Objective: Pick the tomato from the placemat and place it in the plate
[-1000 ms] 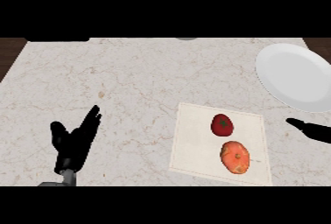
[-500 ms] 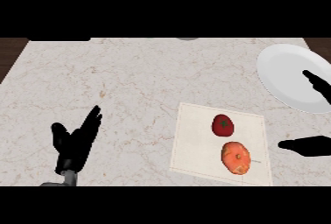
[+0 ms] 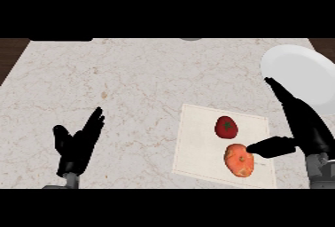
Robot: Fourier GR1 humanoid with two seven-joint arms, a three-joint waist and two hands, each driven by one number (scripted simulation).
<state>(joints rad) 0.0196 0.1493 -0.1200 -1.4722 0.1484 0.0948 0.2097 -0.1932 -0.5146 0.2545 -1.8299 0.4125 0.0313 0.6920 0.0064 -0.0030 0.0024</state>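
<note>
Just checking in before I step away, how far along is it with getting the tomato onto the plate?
Early. Nothing is placed yet: the tomato sits on the placemat beside an orange fruit, and the plate holds nothing. The right hand is open beside the mat; the left hand rests open. Grasping, carrying and placing remain.

I see the counter (image 3: 131,88) evenly and softly lit, no glare, barely any shadows. The plate (image 3: 297,71) at two o'clock reads brightest; the black hands show little surface detail.

Tomato (image 3: 226,126) on placemat (image 3: 196,146) — plate (image 3: 297,73) behind-right.
</note>
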